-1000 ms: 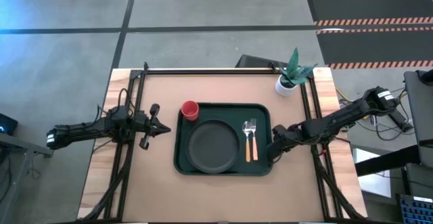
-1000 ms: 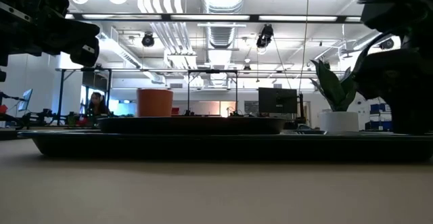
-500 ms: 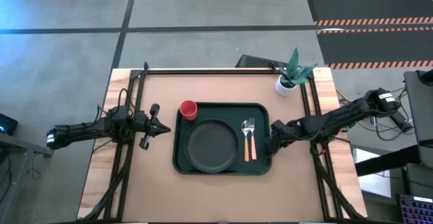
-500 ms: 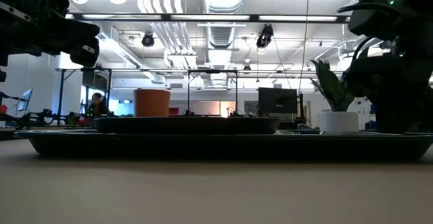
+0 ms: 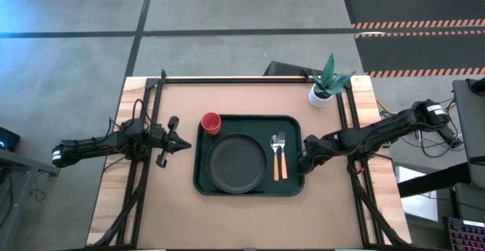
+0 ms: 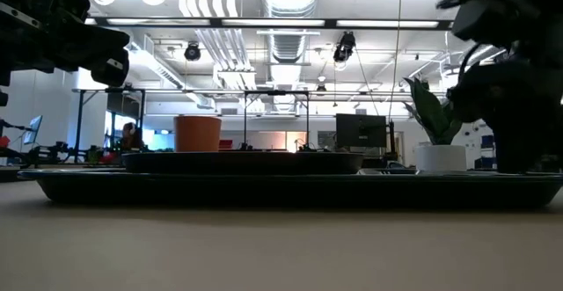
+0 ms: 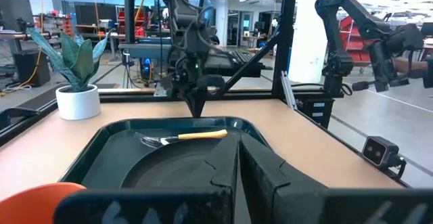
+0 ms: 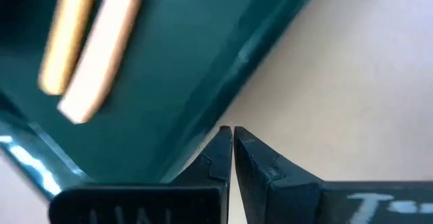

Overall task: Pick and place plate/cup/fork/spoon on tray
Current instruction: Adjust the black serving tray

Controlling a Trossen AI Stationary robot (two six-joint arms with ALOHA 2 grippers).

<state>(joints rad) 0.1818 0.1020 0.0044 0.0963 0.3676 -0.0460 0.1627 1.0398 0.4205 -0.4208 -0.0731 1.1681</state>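
The dark green tray point(image 5: 203, 184) lies mid-table. On it rest the dark plate point(image 5: 239, 164), the fork point(image 5: 282, 154) and the spoon point(image 5: 275, 158) side by side to the plate's right, and the red cup point(image 5: 211, 122) upright at the far left corner. My right gripper point(image 5: 301, 162) is shut and slants down at the tray's right rim; the right wrist view shows its tips point(image 8: 231, 135) at the rim's outer edge. My left gripper point(image 5: 184, 142) waits shut and level, left of the tray, holding nothing. My right gripper has its shut fingertips at the outer side of the tray's right rim point(image 8: 203, 126), slanting down from the table's right. Whether the tips touch the rim or the tabletop beside it, I cannot tell. The tray lies flat on the table.
A white pot with a green plant point(image 5: 322, 92) stands at the far right, beyond the tray's corner. Black frame rails point(image 5: 144, 167) run along both table sides. Bare tabletop point(image 5: 242, 221) lies near the front edge and behind the tray.
My right gripper, still shut, has shifted a little along the tray's right rim toward the far edge. In the low view the tray, with the cup and plate on it, has slid slightly toward the table's left.
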